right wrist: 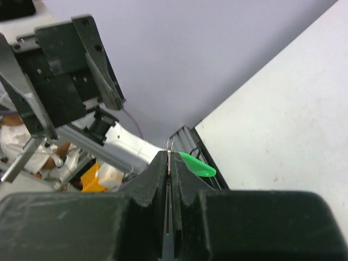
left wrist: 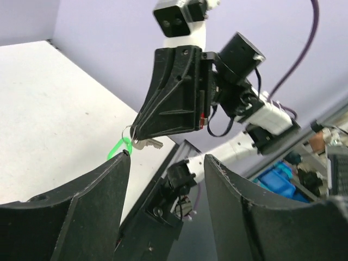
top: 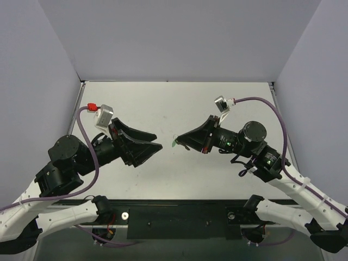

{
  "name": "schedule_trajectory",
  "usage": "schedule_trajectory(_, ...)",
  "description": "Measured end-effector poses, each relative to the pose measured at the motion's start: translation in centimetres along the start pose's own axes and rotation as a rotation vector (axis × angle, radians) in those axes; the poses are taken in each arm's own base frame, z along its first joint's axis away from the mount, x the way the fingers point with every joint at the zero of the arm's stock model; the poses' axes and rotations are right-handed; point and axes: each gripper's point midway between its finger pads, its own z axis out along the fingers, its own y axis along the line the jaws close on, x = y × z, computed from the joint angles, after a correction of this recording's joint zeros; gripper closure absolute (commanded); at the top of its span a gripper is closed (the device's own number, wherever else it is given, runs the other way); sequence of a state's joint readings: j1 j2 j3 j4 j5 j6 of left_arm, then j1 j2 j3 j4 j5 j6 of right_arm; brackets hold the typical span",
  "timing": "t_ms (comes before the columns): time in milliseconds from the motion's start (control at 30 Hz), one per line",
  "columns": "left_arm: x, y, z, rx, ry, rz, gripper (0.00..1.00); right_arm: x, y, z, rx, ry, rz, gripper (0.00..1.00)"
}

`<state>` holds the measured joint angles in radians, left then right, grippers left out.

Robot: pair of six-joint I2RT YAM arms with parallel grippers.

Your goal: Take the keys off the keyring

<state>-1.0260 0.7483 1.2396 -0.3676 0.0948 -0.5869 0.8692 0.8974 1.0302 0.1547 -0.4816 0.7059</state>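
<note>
Top external first: my right pincer point(top: 179, 140) is pressed together and pinching the keyring point(top: 173, 143), up in the air over the middle of the surface point(top: 163, 103). From here the keyring is only a green speck at the pincer tip, and I can't make out the key at all.

Left wrist view gives me more. The right pincer point(left wrist: 134, 132) grips the thin wire ring point(left wrist: 126, 132), the green oval of the keyring point(left wrist: 119, 148) hangs below it to the left, and the small grey key point(left wrist: 148, 143) sticks out to the right just under the tip. My left pincer point(left wrist: 167, 157) is spread wide with nothing between its fingers. Its left fingertip point(left wrist: 124, 157) sits right at the bottom of the green oval; touching or not, I can't tell.

Off the surface, far right, there's a blue bin point(left wrist: 276, 179), contents too blurred to read.

Right wrist view: the shut fingers hide the key completely, and only the green keyring point(right wrist: 197, 165) and a sliver of wire point(right wrist: 170, 144) poke out.
</note>
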Motion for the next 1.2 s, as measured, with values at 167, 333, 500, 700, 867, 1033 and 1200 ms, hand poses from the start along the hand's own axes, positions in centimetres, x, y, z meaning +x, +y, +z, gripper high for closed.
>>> schedule_trajectory(167, -0.4, 2.2, 1.2, -0.092, -0.069, -0.026, 0.38, -3.9, -1.7, 1.0, -0.035, -0.154, 0.091, 1.00)
schedule_trajectory(333, -1.4, 4.2, 2.0, -0.196, -0.099, -0.008, 0.40, -7.4, -2.6, 3.0, -0.198, -0.222, 0.271, 1.00)
schedule_trajectory(500, -3.3, 6.8, 2.0, -0.281, -0.154, -0.005, 0.43, -8.0, -3.4, 4.7, -0.325, -0.176, 0.491, 1.00)
schedule_trajectory(700, -6.2, 10.0, 1.6, -0.329, -0.231, -0.072, 0.50, -7.7, -1.4, 4.2, -0.402, -0.133, 0.522, 1.00)
schedule_trajectory(867, -7.1, 9.7, 2.8, -0.232, -0.236, -0.147, 0.51, -7.1, 2.2, 2.7, -0.453, -0.106, 0.430, 1.00)
schedule_trajectory(1033, -6.3, 7.5, 4.0, -0.069, -0.195, -0.197, 0.52, -6.3, 3.7, 2.4, -0.433, -0.081, 0.345, 1.00)
schedule_trajectory(1200, -6.2, 5.2, 3.6, 0.042, -0.189, -0.204, 0.53, -5.3, 1.9, 3.1, -0.346, -0.067, 0.319, 1.00)
